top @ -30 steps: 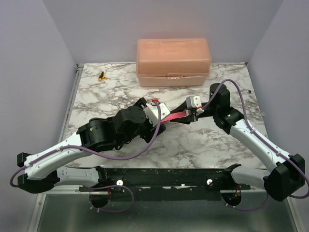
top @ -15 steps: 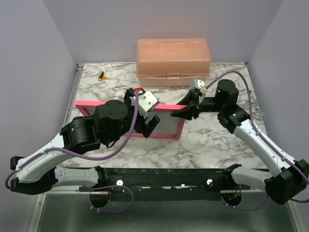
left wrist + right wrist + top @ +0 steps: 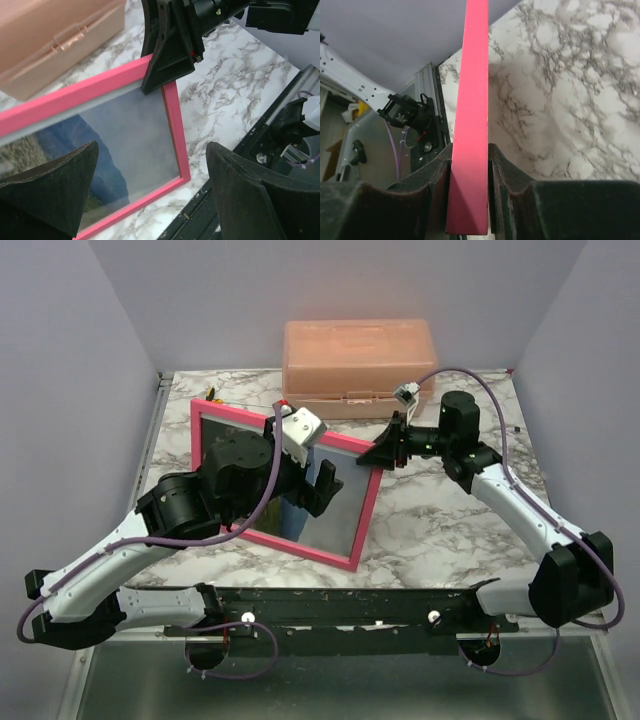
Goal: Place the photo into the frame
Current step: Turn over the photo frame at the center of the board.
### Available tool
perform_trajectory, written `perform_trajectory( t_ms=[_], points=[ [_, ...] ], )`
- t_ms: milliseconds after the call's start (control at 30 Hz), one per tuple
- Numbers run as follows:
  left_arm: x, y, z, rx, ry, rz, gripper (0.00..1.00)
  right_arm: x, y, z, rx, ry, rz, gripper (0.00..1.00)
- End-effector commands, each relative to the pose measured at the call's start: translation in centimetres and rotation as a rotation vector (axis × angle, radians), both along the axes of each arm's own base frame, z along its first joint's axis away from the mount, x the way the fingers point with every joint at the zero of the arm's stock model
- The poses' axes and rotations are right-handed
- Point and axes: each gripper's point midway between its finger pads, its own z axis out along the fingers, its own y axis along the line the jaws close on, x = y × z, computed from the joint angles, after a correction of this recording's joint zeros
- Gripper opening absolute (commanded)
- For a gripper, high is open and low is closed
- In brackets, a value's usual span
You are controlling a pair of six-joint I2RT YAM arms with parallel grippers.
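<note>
– Frame point(image 3: 368, 502) first: where did it sit?
– On the near side of the salmon-pink box point(image 3: 358, 368), tipped up at a slant, its upper edge leaning toward the box and its lower edge down by the marble bench point(image 3: 440, 530). Whether that lower edge touched the bench, I could not tell.

– And the right end effector point(image 3: 383, 452)?
– It was just in front of the box's right end, clamped on the frame's upper right corner. The right wrist view showed both pads pressed flat against the pink border point(image 3: 475, 75), one on each face.

– The left end effector point(image 3: 318, 485)?
– It hung nearer than the box, in front of the pane, with its two fingers point(image 3: 50, 185) spread wide and nothing between them. The frame's lower right corner lay past the fingertips, apart from both.

– Did you see the photo point(image 3: 75, 150)?
– Bluish hills under a pale sky showed inside the border in the left wrist view, on the side of the pane away from the right end effector. From above, the photo's blue and green showed in the pane too.
</note>
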Motion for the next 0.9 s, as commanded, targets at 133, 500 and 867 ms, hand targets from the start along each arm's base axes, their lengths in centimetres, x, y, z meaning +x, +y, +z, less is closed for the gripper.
perform_trajectory(
  t_ms=[133, 500, 867],
  points=[
    [0.5, -1.5, -5.3, -0.151, 0.352, -0.03, 0.9, 1.4, -3.1, -7.4, -0.064, 0.332, -0.073, 0.0],
    [0.3, -0.6, -10.4, -0.195, 0.535, 0.009, 0.9, 5.6, -6.2, -15.9, -0.227, 0.514, -0.319, 0.1],
    [-0.6, -0.5, -10.8, -0.211, 0.514, -0.039, 0.91, 7.6, -9.5, -23.8, -0.413, 0.586, -0.486, 0.51]
  ],
)
